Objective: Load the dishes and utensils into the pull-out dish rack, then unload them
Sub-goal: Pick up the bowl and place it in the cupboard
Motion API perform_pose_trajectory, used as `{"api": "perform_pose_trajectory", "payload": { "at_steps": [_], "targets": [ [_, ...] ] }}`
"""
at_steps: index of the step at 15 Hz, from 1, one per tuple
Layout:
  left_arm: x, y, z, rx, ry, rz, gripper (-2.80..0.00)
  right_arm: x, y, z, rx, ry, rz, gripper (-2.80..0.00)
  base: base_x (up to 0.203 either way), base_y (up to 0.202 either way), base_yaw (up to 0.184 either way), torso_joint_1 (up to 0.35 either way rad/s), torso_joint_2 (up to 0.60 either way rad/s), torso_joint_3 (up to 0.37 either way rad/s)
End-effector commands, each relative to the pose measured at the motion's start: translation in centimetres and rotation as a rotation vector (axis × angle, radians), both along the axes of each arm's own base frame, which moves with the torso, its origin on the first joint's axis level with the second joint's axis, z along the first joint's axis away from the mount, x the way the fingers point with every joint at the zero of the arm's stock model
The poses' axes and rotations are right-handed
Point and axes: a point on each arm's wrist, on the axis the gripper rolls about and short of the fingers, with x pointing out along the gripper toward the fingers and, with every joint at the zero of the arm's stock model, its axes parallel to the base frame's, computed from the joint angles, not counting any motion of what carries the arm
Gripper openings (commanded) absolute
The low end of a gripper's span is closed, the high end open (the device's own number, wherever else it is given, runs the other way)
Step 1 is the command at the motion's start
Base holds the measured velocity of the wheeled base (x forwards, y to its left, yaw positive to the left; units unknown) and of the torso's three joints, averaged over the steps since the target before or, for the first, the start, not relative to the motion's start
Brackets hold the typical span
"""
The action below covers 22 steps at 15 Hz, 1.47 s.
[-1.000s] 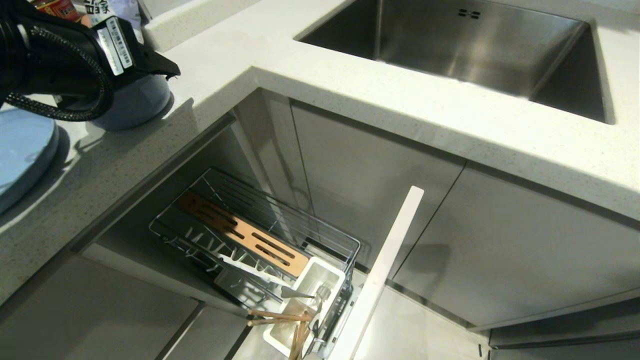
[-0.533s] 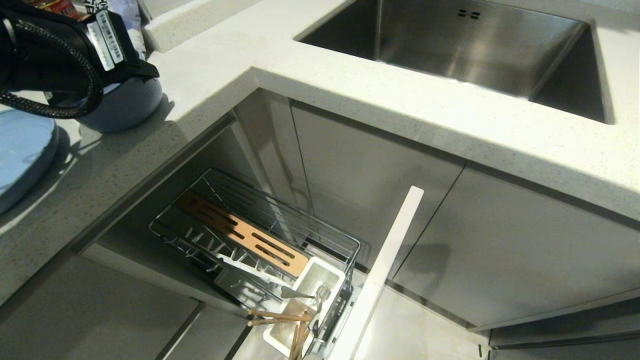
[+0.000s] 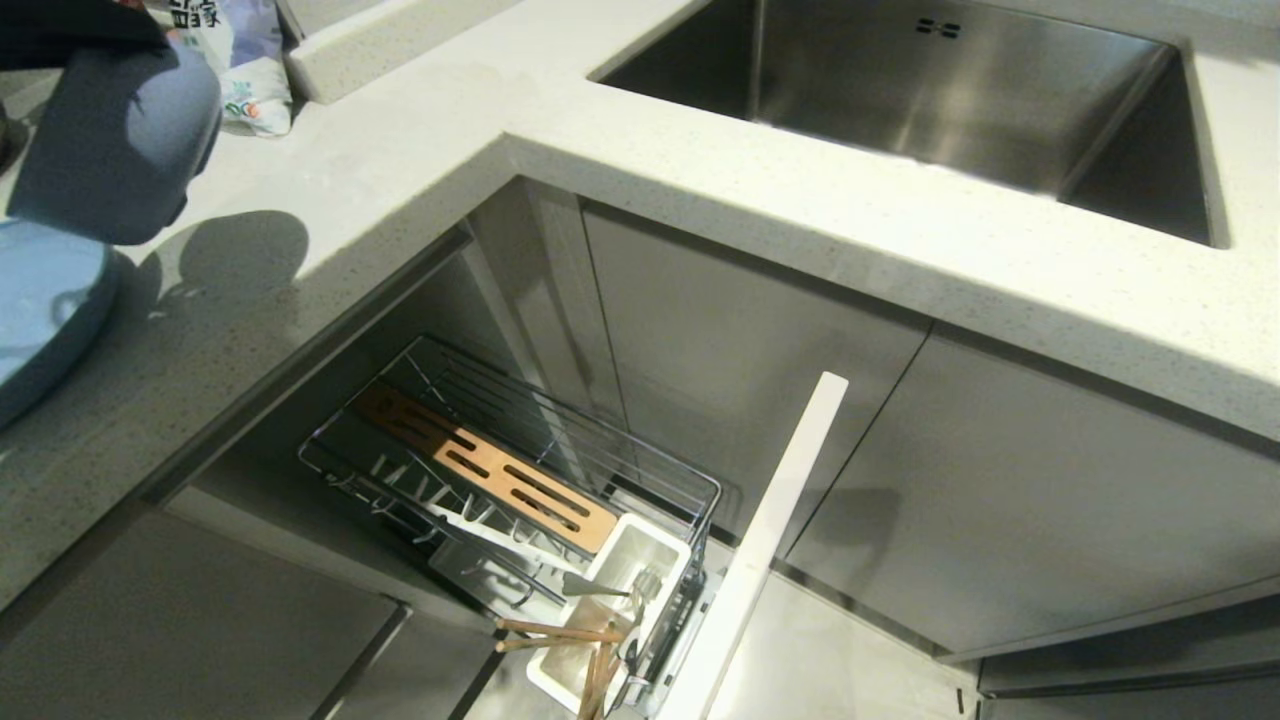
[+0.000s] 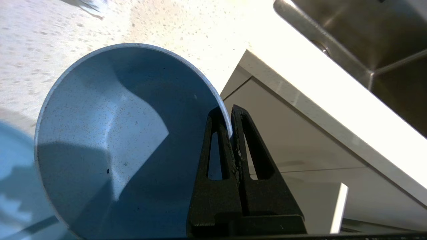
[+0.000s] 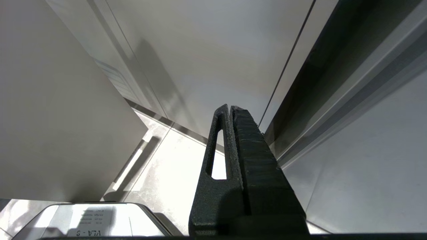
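Bowl [image 4: 116, 133] rim clenched in left hand [image 4: 230, 133], label "VLA" by shut right hand [image 5: 230, 133].

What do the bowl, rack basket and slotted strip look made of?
Bowl: matte blue with fine speckles, thin rim; likely glazed ceramic or melamine, cannot tell which. Rack basket: thin shiny wire, likely chromed steel. Slotted strip: warm brown, unglossy, likely wood or bamboo.

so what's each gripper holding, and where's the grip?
Left gripper pinches the blue bowl by its rim. Right gripper is shut, holding nothing.
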Motion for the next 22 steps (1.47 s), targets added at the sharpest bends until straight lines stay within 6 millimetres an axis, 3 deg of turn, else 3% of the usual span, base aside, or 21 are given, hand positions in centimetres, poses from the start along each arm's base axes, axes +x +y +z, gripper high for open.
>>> {"api": "perform_pose_trajectory", "payload": {
  "at_steps": [1,4,6,11,13,16,22],
  "targets": [
    [-2.3,1.0,0.7,-0.022,-0.042,-0.004,-2.8,0.0,0.0,0.0,0.0,0.001,0.0,-2.8,0.0,0.0,0.0,0.0,0.0,0.0],
    [-3.9,0.9,0.9,-0.097,-0.049,-0.085,-2.8,0.0,0.0,0.0,0.0,0.0,0.0,-2.8,0.0,0.0,0.0,0.0,0.0,0.0],
    [-4.0,0.2,1.9,-0.298,-0.088,-0.192,-2.8,0.0,0.0,0.0,0.0,0.001,0.0,-2.8,0.0,0.0,0.0,0.0,0.0,0.0],
    [-4.0,-3.2,0.9,-0.392,-0.058,-0.445,-2.8,0.0,0.0,0.0,0.0,0.0,0.0,-2.8,0.0,0.0,0.0,0.0,0.0,0.0],
    [-3.0,-5.6,-1.1,-0.391,-0.009,-0.455,-2.8,0.0,0.0,0.0,0.0,0.0,0.0,-2.8,0.0,0.0,0.0,0.0,0.0,0.0],
    [0.0,-9.2,-4.3,-0.491,0.034,-0.22,-2.8,0.0,0.0,0.0,0.0,0.001,0.0,-2.8,0.0,0.0,0.0,0.0,0.0,0.0],
    [2.0,-11.6,-11.4,-0.656,0.094,-0.132,-2.8,0.0,0.0,0.0,0.0,0.001,0.0,-2.8,0.0,0.0,0.0,0.0,0.0,0.0]
  ]
}}
